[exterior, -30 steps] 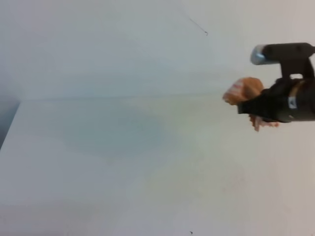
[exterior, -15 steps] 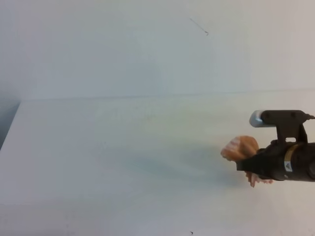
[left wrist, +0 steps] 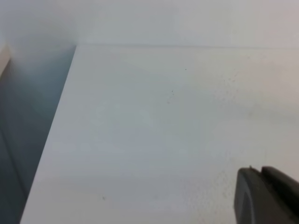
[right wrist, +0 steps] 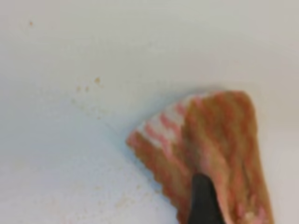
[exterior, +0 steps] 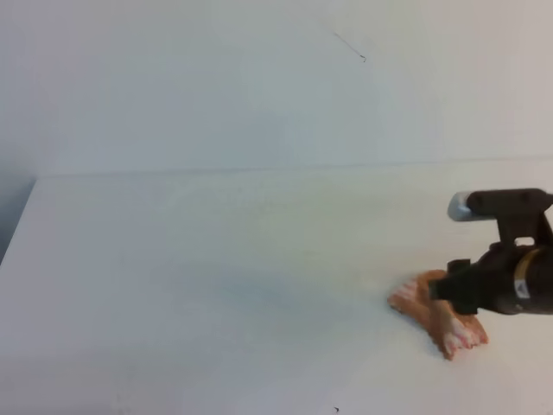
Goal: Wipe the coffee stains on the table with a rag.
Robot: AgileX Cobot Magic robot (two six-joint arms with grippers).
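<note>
1. Right pincer (exterior: 451, 294) is seen low at the right edge of the high view, dark and bulky, with a small camera bar mounted above it.
2. Its tips are set down on the rag (exterior: 439, 316), which is lying flat on the white desk (exterior: 216, 277); whether the jaws are spread or pinching the cloth cannot be told from these pictures.
3. In the right wrist view only one dark fingertip (right wrist: 202, 200) is shown, resting on the rag (right wrist: 210, 149) near the bottom edge of the picture.
4. The rag is an orange-brown cloth with pinkish-white striped edges, spread out in a rough wedge on the right side of the desk, near the front.
5. A few tiny tan specks (right wrist: 96, 80) of coffee are visible on the desk (right wrist: 70, 163) to the left of the rag in the right wrist view, apart from the cloth.
6. Left pincer (left wrist: 266, 196) is glimpsed only as a dark corner at the lower right of the left wrist view, above bare desk (left wrist: 154, 130); its state cannot be told.
</note>
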